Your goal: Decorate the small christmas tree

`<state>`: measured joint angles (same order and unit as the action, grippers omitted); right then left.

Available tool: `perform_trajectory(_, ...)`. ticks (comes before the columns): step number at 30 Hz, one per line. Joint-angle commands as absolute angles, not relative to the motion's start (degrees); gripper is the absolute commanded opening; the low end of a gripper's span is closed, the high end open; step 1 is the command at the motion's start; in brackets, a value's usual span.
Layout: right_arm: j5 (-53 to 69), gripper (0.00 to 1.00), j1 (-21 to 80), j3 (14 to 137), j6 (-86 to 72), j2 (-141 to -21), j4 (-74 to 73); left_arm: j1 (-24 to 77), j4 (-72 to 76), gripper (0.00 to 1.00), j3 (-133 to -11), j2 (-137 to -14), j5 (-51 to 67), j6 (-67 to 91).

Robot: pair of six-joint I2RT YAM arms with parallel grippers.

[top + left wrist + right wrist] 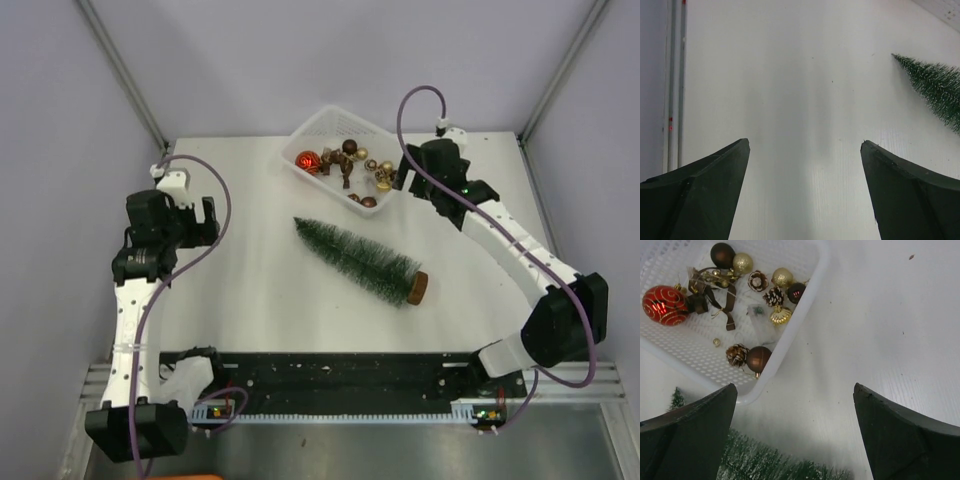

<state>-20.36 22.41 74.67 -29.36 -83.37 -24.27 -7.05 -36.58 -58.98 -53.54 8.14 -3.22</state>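
Note:
The small christmas tree [355,260] lies on its side in the middle of the white table, tip toward the back left, brown disc base [418,288] toward the front right. Its tip shows in the left wrist view [935,85], and its bristles in the right wrist view [770,462]. A white basket [311,127] at the back holds a red bauble [661,305], brown and gold baubles and pinecones. My left gripper [805,145] is open and empty above bare table left of the tree. My right gripper [795,387] is open and empty beside the basket's right edge.
Grey walls and metal frame posts [120,75] enclose the table. A black rail [340,375] with the arm bases runs along the near edge. The table's left edge strip shows in the left wrist view [675,85].

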Motion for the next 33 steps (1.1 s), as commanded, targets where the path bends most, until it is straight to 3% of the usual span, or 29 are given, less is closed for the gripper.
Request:
perform_trajectory(1,-21.7,0.99,26.1,71.0,-25.8,-81.7,-25.9,-6.9,-39.9,0.99,-61.2,-55.6,10.3,-1.5)
perform_trajectory(12,-13.6,0.99,32.7,57.2,-29.4,-84.6,-12.3,-6.9,-42.4,0.99,-64.2,-56.3,22.1,-1.3)
perform_trajectory(22,-3.3,0.99,40.9,48.6,-36.1,-85.9,-5.7,-6.9,-40.0,0.99,-63.1,-57.1,24.0,-0.5)
perform_trajectory(30,-10.5,0.99,47.1,43.9,-41.9,-82.1,-8.3,-6.9,-35.8,0.99,-60.6,-55.7,25.8,-0.2)
perform_trajectory(33,-13.4,0.99,47.0,48.2,-39.1,-81.2,-11.5,-6.9,-36.5,0.99,-60.4,-56.4,25.3,-0.2)
